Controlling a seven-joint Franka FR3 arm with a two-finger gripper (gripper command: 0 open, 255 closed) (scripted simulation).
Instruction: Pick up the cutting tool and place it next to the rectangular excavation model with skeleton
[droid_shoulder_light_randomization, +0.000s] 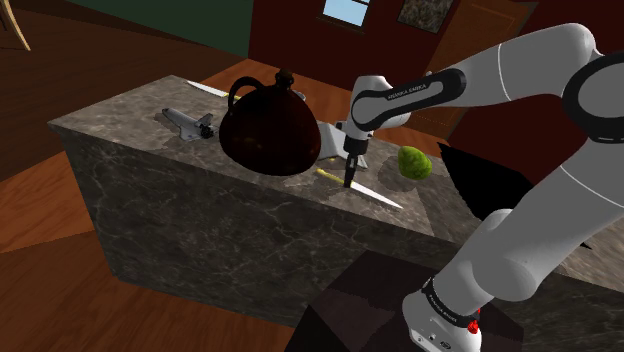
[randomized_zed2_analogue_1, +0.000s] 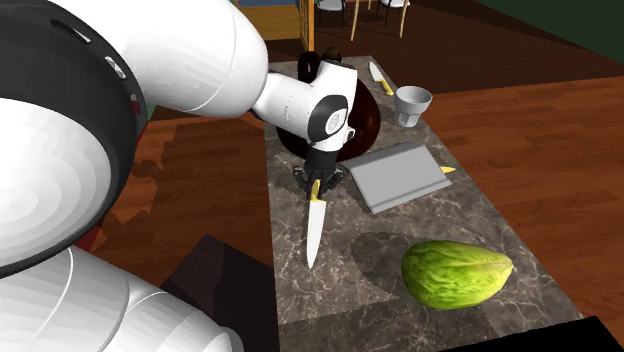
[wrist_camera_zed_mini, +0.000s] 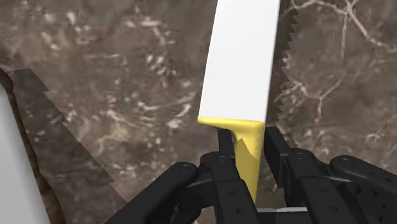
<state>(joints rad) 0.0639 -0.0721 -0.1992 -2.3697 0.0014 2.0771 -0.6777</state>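
Yellow-handled, white-bladed knife (randomized_zed2_analogue_1: 313, 228) lies flat on the marble bench (randomized_zed2_analogue_1: 460, 215). Its handle sits between the jaws (randomized_zed2_analogue_1: 316, 184), which look clenched on it from both sides, and the blade runs out ahead of them. Just beside the jaws, toward the second exterior view's right, sits a grey rectangular slab (randomized_zed2_analogue_1: 398, 176). The grasp looks made; lifting the knife and setting it down beside the excavation model are not yet done.

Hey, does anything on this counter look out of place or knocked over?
Nothing is spilled or toppled. The only oddity is a yellow tip poking out at the grey rectangular block's edge, with the rest of it hidden.
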